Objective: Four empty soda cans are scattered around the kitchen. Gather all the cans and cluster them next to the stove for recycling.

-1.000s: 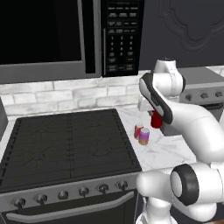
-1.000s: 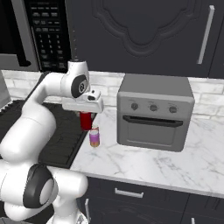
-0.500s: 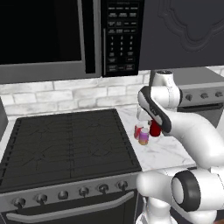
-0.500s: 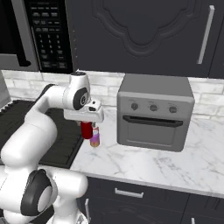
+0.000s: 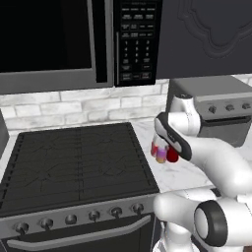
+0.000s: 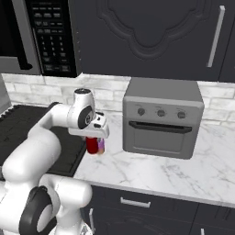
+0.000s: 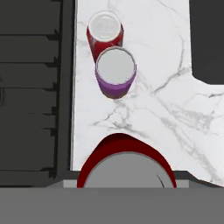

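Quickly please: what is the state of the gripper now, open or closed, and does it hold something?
Gripper: closed on a red soda can, held upright over the marble counter beside the stove.

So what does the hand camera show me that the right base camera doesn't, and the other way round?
Hand view: the can tops from above, with a far red can right behind the purple can, both standing on the marble. Right base view: the white arm, the toaster oven's front and the microwave keypad. Both: the marble counter, the stove's edge, the purple can, and the held red can in the end effector.
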Tool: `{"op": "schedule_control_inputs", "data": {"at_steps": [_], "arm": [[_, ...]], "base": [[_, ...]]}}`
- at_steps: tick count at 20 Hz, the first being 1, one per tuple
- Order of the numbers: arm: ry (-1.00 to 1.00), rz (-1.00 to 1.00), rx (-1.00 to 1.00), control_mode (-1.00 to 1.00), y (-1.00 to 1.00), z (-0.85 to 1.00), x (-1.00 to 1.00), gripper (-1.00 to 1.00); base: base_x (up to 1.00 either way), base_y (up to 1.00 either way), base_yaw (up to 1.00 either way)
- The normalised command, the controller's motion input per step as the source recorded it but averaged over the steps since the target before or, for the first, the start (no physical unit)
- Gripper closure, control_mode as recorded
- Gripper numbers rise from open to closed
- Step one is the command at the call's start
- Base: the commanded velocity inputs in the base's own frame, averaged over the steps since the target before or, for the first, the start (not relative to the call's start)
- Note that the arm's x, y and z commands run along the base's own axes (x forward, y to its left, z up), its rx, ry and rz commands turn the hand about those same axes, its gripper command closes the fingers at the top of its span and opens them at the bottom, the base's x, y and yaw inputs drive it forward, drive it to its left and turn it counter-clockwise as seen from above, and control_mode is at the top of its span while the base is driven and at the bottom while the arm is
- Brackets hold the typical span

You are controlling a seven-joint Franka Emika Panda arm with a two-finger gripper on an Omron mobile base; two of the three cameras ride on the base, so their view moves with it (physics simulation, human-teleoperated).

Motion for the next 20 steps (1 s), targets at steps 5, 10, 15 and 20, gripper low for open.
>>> {"op": "schedule_control_inputs", "data": {"at_steps": [5,10,15,20], "arm": [[-0.03,0.00,0.00,-1.00,0.00,-0.40,0.00,1.00],[-0.04,0.00,0.00,-1.00,0.00,-0.34,0.00,1.00],[-0.01,0.00,0.00,-1.00,0.00,-0.27,0.02,1.00],[0.00,0.00,0.00,-1.00,0.00,-0.21,0.14,1.00]], "base": [[0.00,0.00,0.00],[0.00,0.00,0.00],[0.00,0.00,0.00],[0.00,0.00,0.00]]}}
